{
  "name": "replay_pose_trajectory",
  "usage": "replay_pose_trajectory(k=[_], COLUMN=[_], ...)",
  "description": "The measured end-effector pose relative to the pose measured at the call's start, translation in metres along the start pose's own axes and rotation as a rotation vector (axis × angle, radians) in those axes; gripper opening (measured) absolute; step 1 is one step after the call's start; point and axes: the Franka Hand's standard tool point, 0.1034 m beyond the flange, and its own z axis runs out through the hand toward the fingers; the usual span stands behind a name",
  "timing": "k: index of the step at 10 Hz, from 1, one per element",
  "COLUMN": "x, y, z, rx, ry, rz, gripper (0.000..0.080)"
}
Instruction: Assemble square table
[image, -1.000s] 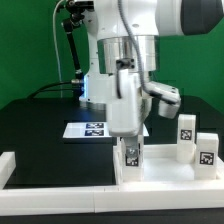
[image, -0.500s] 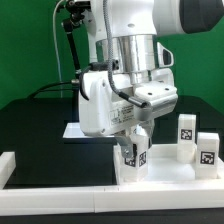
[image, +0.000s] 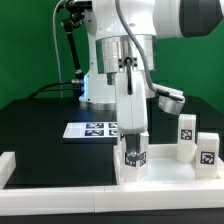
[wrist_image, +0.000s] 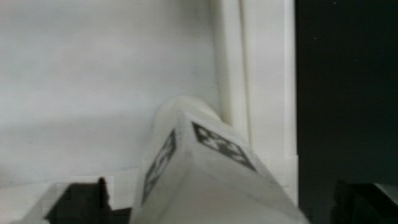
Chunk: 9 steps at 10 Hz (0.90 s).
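in the exterior view, you had the gripper (image: 134, 140) lowered straight over a tagged white leg (image: 135, 157) that stood upright on the square tabletop (image: 170, 172), near that slab's edge toward the exterior view's left. the fingers (image: 141, 138) reached down past the leg's top, but from this side you could not tell whether they touched it or how wide they stood. the tabletop lay at the front of the black table (image: 35, 125), toward the exterior view's right, pushed against the long white border rail (image: 60, 180) that ran along the table's front edge. two more tagged legs stood by the slab's far right: a taller-looking one (image: 185, 135) behind and another (image: 207, 152) at the frame's edge. the marker board (image: 92, 130) lay flat on the table behind the arm, mostly visible to the exterior view's left of it.

in the wrist view, you looked down along the leg (wrist_image: 201, 150), its tag turned toward the camera, with the white slab (wrist_image: 98, 80) and its raised rim (wrist_image: 267, 70) beneath and black table beyond. the two fingertips (wrist_image: 80, 205) showed as dark shapes far out on either side of the leg, spread wide and clear of its faces, so nothing was gripped.
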Motion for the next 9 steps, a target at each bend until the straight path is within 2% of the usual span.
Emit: replay_pose_trajectory(k=[1,3,6,8,9], x=[0.0003,0.0017,-0.0058,-0.0042,-0.0041], y=[0.0000,-0.0001,0.0000,0.0001,0.0002], z=[0.0001,0.0005,0.0018,0.0021,0.0022], rx=[0.000,-0.007,-0.052,-0.052,-0.052], ry=[0.001,0.013,0.048,0.049,0.049], rz=[-0.058,-0.293,-0.877,-0.859,-0.846], gripper=[0.0642,0.0649,0.0649,0.0649,0.0536])
